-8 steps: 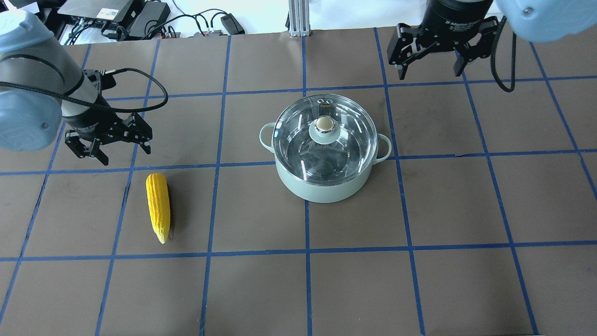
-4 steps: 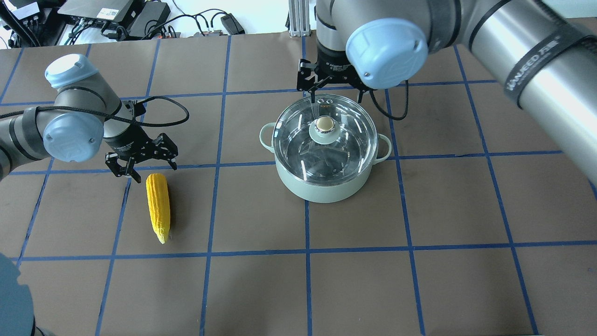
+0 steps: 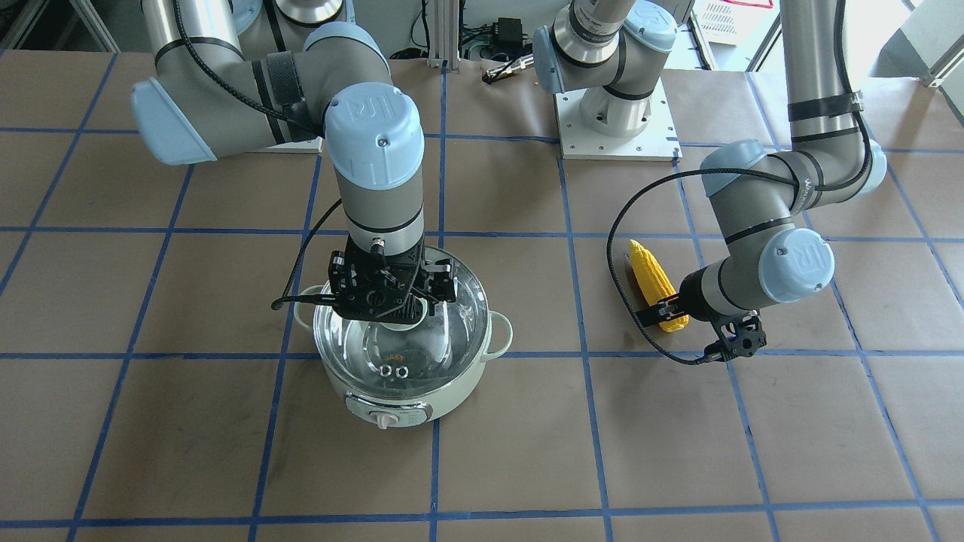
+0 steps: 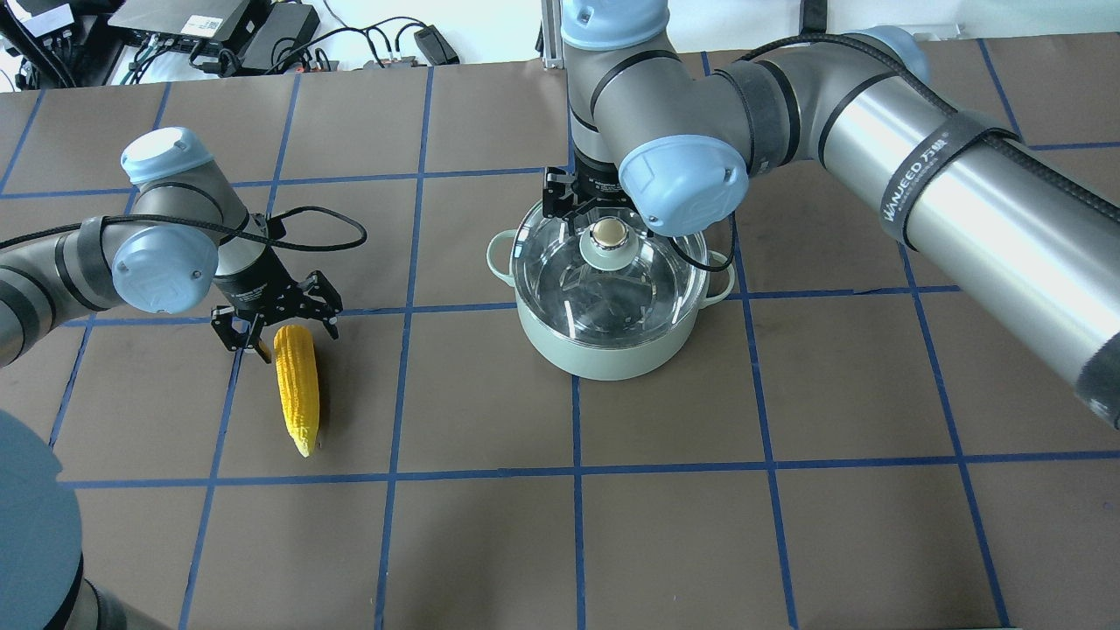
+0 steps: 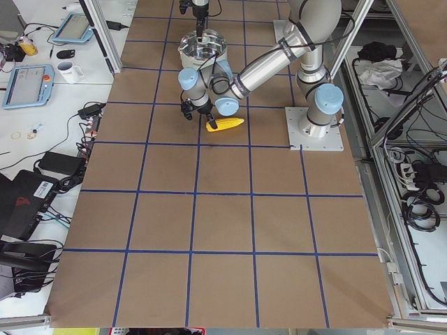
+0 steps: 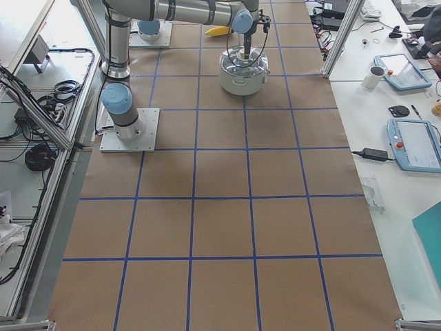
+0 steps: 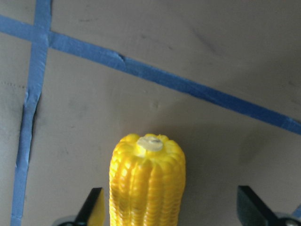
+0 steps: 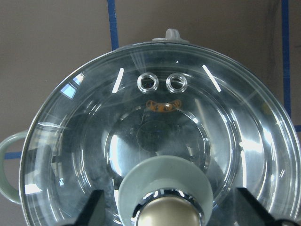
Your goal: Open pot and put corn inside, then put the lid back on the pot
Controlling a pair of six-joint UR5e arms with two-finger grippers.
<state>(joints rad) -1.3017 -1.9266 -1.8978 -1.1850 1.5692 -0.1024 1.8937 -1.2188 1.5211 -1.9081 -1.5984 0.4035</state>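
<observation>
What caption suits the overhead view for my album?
Right end effector open over the lid on the pot; left end effector open astride the corn.

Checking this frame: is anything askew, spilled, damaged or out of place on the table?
Nothing stands out. The clear glass dome lid sits level on the round mint-green pot, the yellow corn cob lies flat and whole on the brown table, and nothing is spilled. The left gripper and right gripper are open.
</observation>
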